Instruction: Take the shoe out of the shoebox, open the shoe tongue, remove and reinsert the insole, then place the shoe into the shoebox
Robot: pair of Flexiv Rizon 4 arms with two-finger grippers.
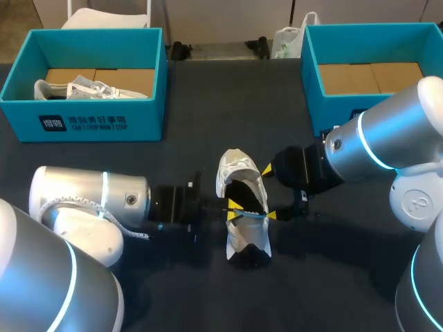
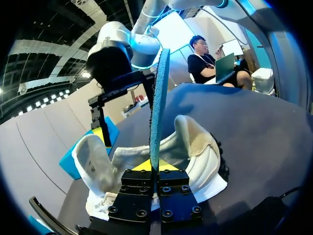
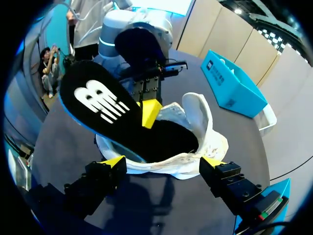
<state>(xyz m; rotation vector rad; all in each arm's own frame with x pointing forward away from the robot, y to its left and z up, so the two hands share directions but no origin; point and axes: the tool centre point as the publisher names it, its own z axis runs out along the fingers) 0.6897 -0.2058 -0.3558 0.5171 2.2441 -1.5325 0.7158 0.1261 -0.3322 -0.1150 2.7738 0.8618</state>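
- The white shoe [image 1: 241,207] lay on the dark table [image 1: 346,277] between the two arms, out of either box, its opening turned up and its tongue folded back.
- The left gripper [image 2: 154,166], coming in from the left, was pinched tight on the edge of the insole [image 3: 107,112], its yellow tips pressed together on the thin blue rim.
- The insole, black on top with a white logo and blue underneath, stood tilted up on edge. One end was down inside the shoe's opening and the other was raised clear above it.
- The right gripper [image 1: 269,193] sat at the shoe's right side with its fingers spread wide, one yellow tip near each end of the shoe's side. It gripped nothing, and the views did not show whether the tips touched the shoe.
- A teal shoebox [image 1: 83,123] stood at the table's far left corner with a second pale shoe [image 1: 76,88] lying inside.
- A matching teal box [image 1: 313,76] stood at the far right, showing only its cardboard floor.
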